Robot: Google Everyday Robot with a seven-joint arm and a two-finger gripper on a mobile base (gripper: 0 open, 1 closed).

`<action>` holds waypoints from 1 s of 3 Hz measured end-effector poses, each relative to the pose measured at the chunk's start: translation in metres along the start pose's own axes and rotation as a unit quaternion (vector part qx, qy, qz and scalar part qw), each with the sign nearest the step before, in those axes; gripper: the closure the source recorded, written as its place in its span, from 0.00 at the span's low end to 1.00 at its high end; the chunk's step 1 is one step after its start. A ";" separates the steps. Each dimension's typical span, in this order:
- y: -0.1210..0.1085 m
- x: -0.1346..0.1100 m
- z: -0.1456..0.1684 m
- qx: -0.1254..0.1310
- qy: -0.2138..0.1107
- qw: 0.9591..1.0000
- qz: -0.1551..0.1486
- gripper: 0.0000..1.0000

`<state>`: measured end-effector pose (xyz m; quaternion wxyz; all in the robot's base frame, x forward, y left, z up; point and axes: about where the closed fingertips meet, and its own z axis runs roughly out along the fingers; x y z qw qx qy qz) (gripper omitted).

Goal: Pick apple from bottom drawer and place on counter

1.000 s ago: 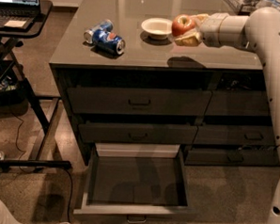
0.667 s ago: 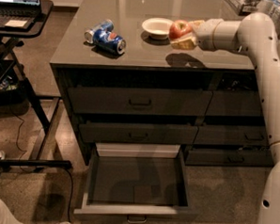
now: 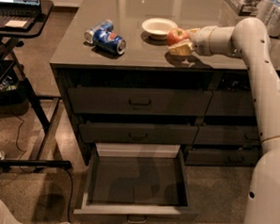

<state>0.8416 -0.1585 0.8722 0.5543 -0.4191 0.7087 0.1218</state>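
hand [image 3: 182, 44] opening around apple [image 3: 175, 36] | apple low over worktop [image 3: 133, 54] (just beside white bowl [image 3: 158, 26]) | set-down spot lies straight below

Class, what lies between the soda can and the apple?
The white bowl, on the counter, in the camera view; the gripper is releasing the apple.

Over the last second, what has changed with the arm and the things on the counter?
The gripper, its fingers opening around the small round red apple, has come lower toward the glossy grey-brown counter, beside the white bowl. The apple is being let go. The blue soda can, the bowl and the open dark grey bottom drawer stayed put.
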 end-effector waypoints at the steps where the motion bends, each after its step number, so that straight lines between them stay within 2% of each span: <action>1: 0.001 0.001 0.001 -0.003 0.001 1.000 0.002 0.11; 2: 0.001 0.001 0.001 -0.003 0.001 1.000 0.002 0.00; 3: 0.001 0.001 0.001 -0.003 0.001 1.000 0.002 0.00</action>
